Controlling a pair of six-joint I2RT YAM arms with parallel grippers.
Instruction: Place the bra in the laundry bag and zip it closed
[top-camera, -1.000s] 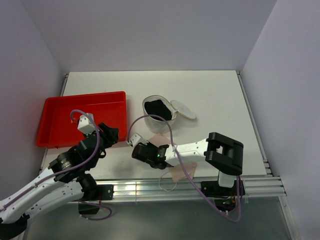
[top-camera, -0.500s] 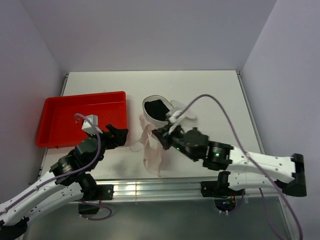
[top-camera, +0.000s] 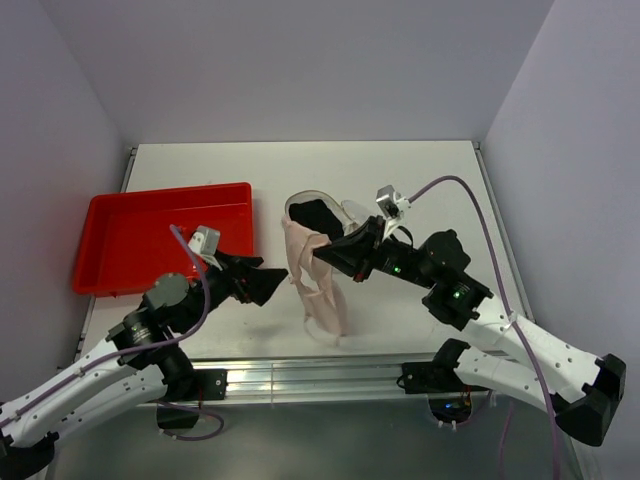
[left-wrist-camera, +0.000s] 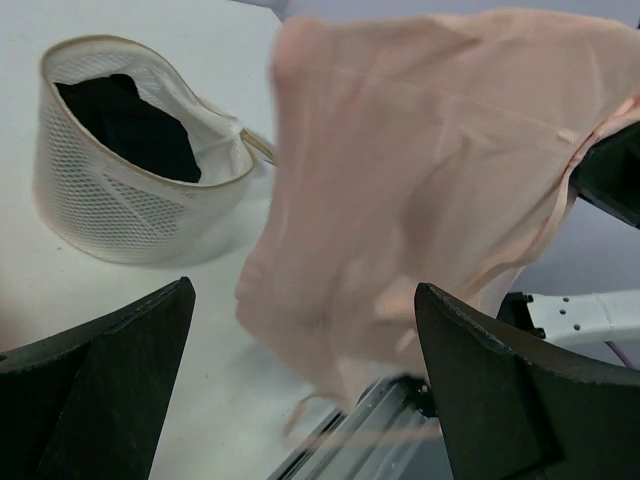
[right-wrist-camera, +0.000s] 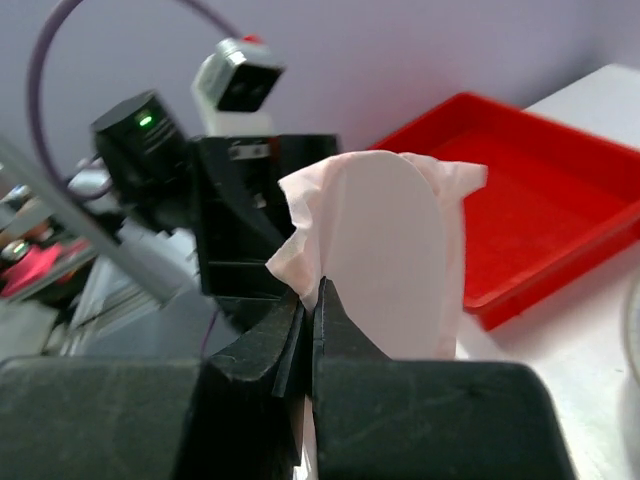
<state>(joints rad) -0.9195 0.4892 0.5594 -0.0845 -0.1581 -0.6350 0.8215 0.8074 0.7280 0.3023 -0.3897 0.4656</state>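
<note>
- Peach cloth hangs in mid-air: we see the bra (top-camera: 318, 285) pinched at its upper edge by our right hand (top-camera: 322, 262), whose jaws are clamped tight on the fabric.
- From that pinch the bra drapes downward over the counter (top-camera: 440, 180); we cannot tell whether its lowest fold touches the surface.
- Our left hand (top-camera: 268, 284) has its jaws spread wide and grips nothing. It sits just beside the bra, on the bra's left, pointing toward the cloth.
- We find the laundry bag (top-camera: 300, 238) upright on the counter, just behind the hanging bra, with its top open.
- Inside the mesh wall lies a dark item (top-camera: 316, 214).
- We see the bra wholly outside the bag, near its front rim.
- Off to the left of the counter rests a red tray (top-camera: 120, 250), apart from the bag.
</note>
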